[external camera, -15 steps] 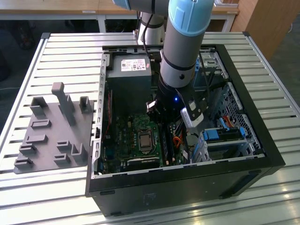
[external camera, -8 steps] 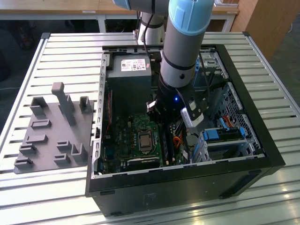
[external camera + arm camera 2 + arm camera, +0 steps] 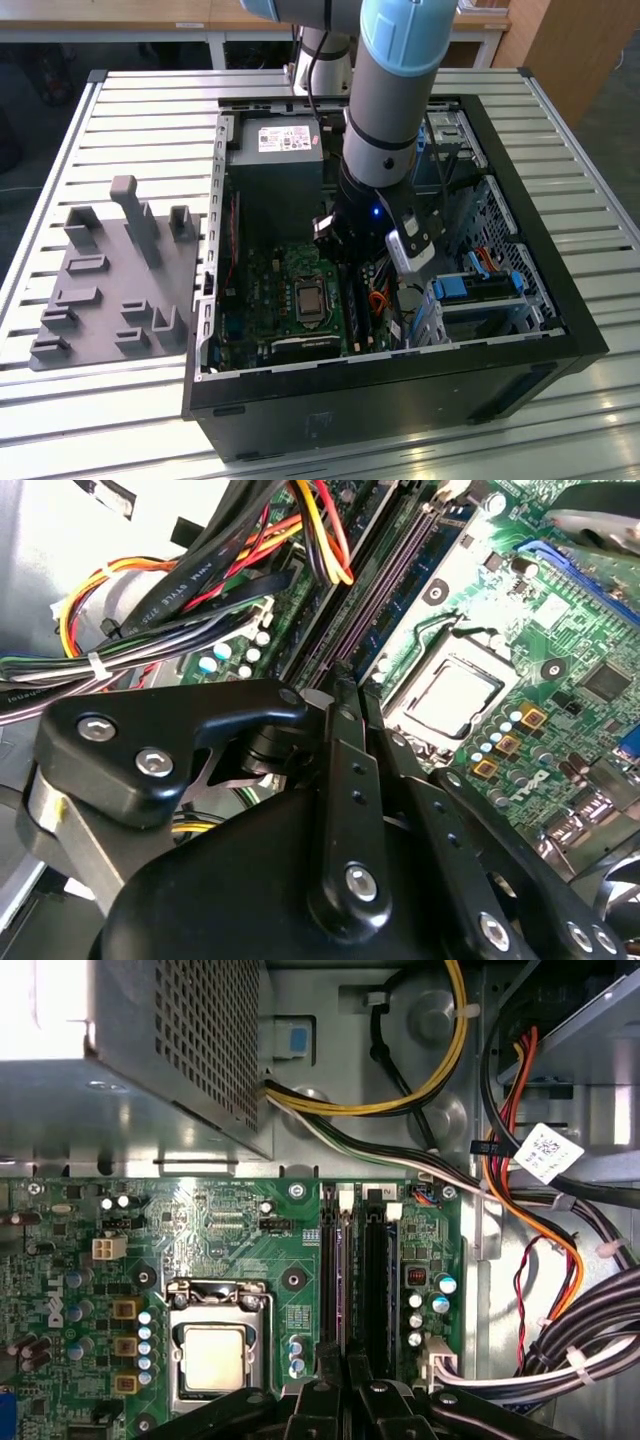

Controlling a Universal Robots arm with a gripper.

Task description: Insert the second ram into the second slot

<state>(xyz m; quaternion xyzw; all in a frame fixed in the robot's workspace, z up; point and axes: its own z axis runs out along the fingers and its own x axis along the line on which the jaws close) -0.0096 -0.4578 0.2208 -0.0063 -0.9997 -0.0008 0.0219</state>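
Note:
My gripper is deep inside the open computer case, low over the memory slots beside the processor socket. Its black fingers are drawn together to a narrow tip. From that tip the second ram runs out edge-on as a thin dark strip, lying along the slot row. In the first wrist view the ram's edge lines up with the fingertips and sits level with the slots. Its label and chips are hidden at this angle.
Bundles of black, yellow, red and orange cables crowd one side of the slots. The power supply fills the case's far end and a drive bay sits at the exterior view's right. A grey holder fixture stands outside the case at the exterior view's left.

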